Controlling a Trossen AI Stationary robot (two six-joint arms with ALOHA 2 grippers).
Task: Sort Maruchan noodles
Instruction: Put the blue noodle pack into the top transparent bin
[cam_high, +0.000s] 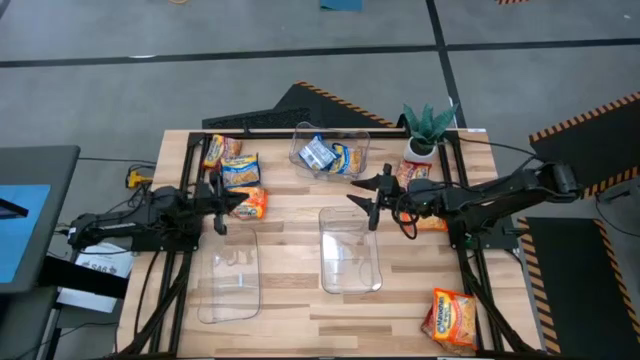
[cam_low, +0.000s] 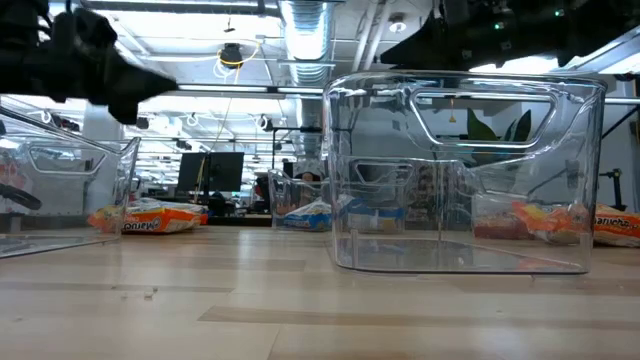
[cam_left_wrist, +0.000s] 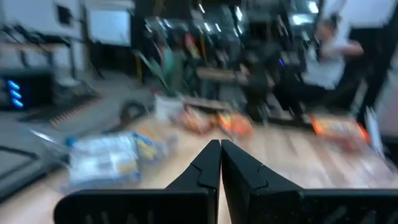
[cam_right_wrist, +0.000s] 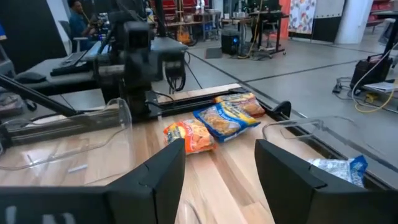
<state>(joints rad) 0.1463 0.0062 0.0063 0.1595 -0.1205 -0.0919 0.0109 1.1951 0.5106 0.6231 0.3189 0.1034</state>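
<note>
Several Maruchan packets lie flat on the table. By the far left corner are a red-orange one (cam_high: 222, 150), a blue-and-yellow one (cam_high: 240, 172) and an orange one (cam_high: 249, 203) (cam_right_wrist: 189, 135). Blue ones (cam_high: 320, 154) lie in the far clear bin (cam_high: 362, 142). More orange ones (cam_high: 411, 175) rest near the plant, under the right arm (cam_high: 432, 223) and at the near right corner (cam_high: 452, 318). My left gripper (cam_high: 228, 205) (cam_left_wrist: 220, 150) is shut and holds nothing, raised beside the orange packet. My right gripper (cam_high: 362, 194) (cam_right_wrist: 217, 158) is open and holds nothing, raised over the middle bin's far end.
Two clear bins with nothing in them stand on the near half: a middle one (cam_high: 375, 283) (cam_low: 590, 180) and a left one (cam_high: 205, 300) (cam_low: 125, 180). A small potted plant (cam_high: 428, 128) stands at the far right. Bare wood lies between the bins and along the near edge.
</note>
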